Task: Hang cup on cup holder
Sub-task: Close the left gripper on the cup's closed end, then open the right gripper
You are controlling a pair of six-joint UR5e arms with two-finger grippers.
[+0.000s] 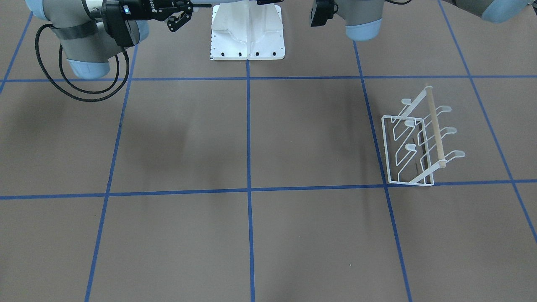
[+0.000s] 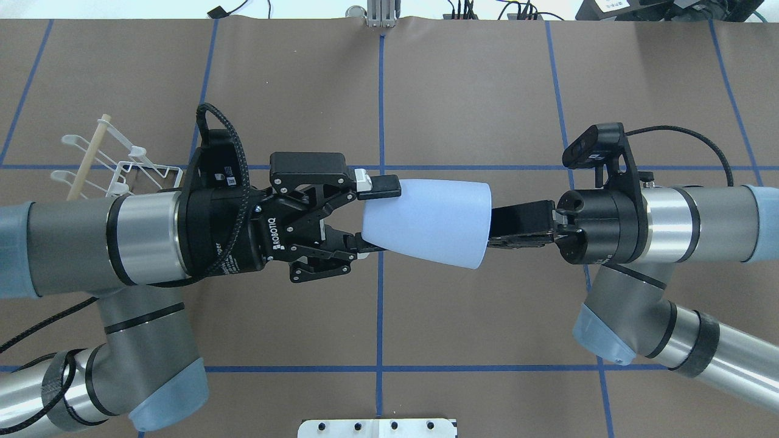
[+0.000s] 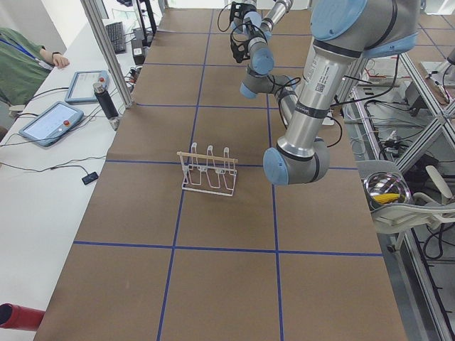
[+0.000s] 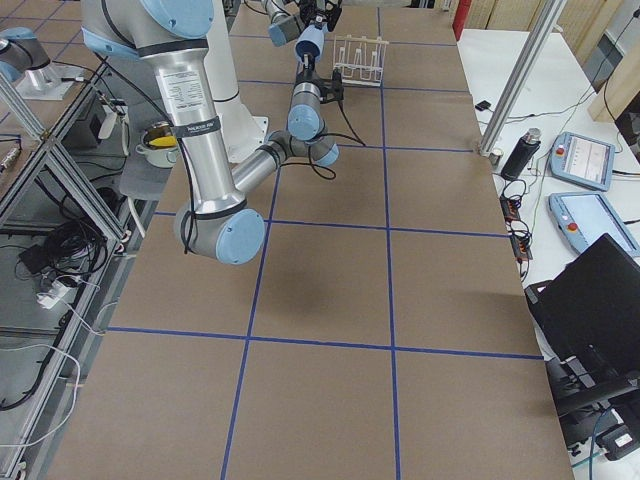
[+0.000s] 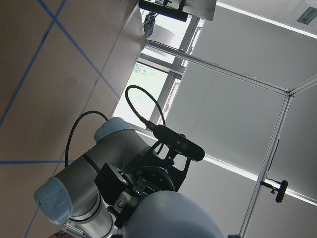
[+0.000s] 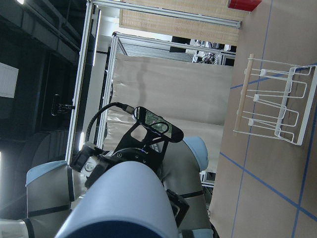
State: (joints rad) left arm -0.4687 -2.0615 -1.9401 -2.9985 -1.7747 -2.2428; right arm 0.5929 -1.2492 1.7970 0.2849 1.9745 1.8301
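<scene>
While the pale blue plastic tumbler (image 2: 429, 222) lies horizontal in mid-air, left gripper (image 2: 374, 216) clasps its narrow base; right gripper (image 2: 496, 226) pinches its wide rim.

Brown table cover (image 1: 188, 134) crossed by blue tape lines (image 1: 248, 126) — beside it two tablets (image 3: 44, 123), a black bottle (image 3: 106, 101), a steel bowl (image 3: 386, 190), a monitor (image 4: 600, 300).

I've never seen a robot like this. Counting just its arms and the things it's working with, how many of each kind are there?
Robot arms: 2, ending in the left gripper and the right gripper
Pale blue cup: 1
White wire cup holder: 1
Total: 4
</scene>
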